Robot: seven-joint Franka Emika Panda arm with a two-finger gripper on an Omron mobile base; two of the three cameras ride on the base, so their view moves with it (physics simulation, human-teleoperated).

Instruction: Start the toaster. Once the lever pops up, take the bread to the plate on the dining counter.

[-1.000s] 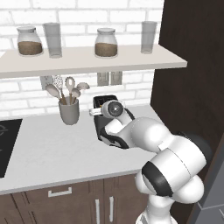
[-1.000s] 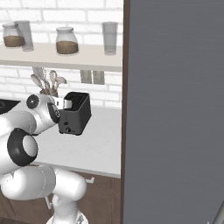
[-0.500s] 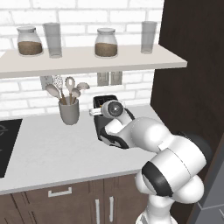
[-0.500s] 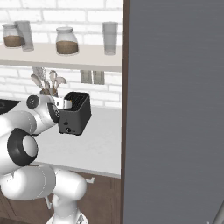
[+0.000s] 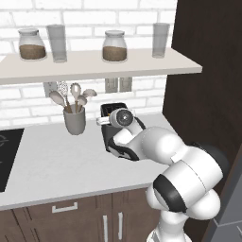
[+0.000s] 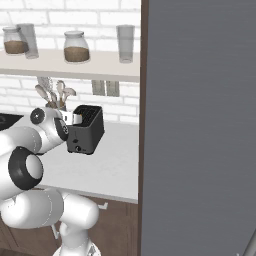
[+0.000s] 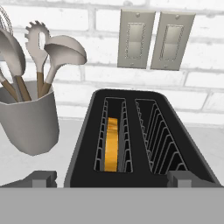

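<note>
Pincer point(image 7: 112, 178) is held wide open just above the dark grey boxy two-slot toaster point(image 7: 140, 144) on the white desk point(image 5: 52, 165). Golden-crusted bread slice point(image 7: 112, 144) is seated in the left slot; lever apparently hidden.

Matt dark toaster point(image 7: 140, 144), golden-crusted bread point(image 7: 112, 144)

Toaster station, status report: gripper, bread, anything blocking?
Gripper open, empty, poised over the toaster. Bread sits in the left slot, right slot empty. Utensil cup stands close on the left, clear of the slots.
</note>
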